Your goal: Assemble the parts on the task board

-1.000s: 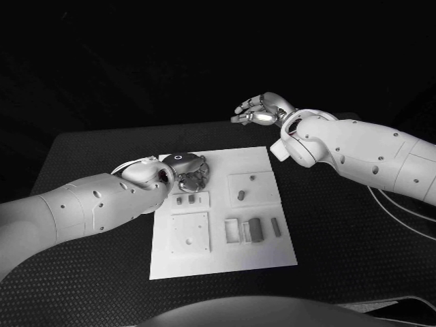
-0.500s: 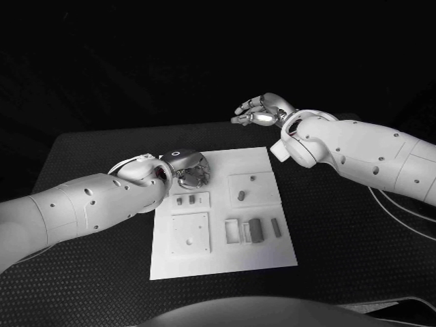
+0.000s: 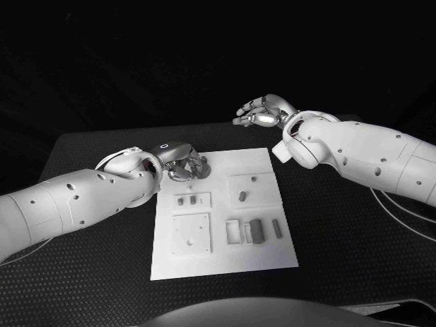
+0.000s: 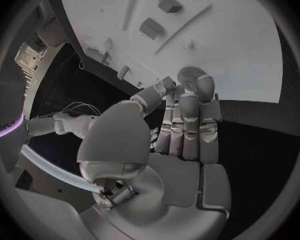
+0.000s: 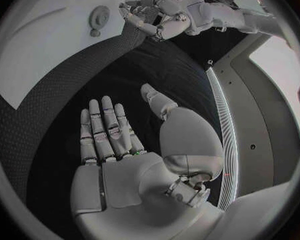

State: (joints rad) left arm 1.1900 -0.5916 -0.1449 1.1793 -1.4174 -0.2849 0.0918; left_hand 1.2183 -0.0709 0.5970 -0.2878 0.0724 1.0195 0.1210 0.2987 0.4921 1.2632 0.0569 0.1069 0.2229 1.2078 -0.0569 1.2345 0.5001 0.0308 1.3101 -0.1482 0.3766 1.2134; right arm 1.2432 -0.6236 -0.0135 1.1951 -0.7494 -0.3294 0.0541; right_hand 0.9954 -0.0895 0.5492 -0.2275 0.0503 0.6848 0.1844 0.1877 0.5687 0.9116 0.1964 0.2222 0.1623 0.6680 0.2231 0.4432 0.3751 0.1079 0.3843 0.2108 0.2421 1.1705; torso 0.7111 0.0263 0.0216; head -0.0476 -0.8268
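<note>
Head view: the flat white rectangular task board (image 3: 223,262) lies in the middle of the frame on the black textured counter (image 3: 80,286), and most of the small grey parts on it look loose rather than fitted. In the board's middle band, two small grey pegs (image 3: 186,200) sit on a raised white square at centre left, and two short grey parts stand on the square to the right of it. Lower down, a plain white square plate (image 3: 189,232) with small holes sits lower left, and a group of grey rectangular blocks (image 3: 253,228) lies just right of it. Judging by this layout, the assembly is at an early stage: no piece can be seen joined to another, and nearly everything is left to do.

The left hand (image 3: 182,165) hovers over the board's upper left corner, fingers curled downward. In the left wrist view those fingers (image 4: 190,117) lie close together above the board, near a small ribbed grey gear (image 4: 190,74); whether the hand actually holds it I cannot tell.

The right hand (image 3: 260,111) is raised beyond the board's upper right corner, well apart from the parts. In the right wrist view its fingers (image 5: 103,125) are spread and straight, holding nothing.
</note>
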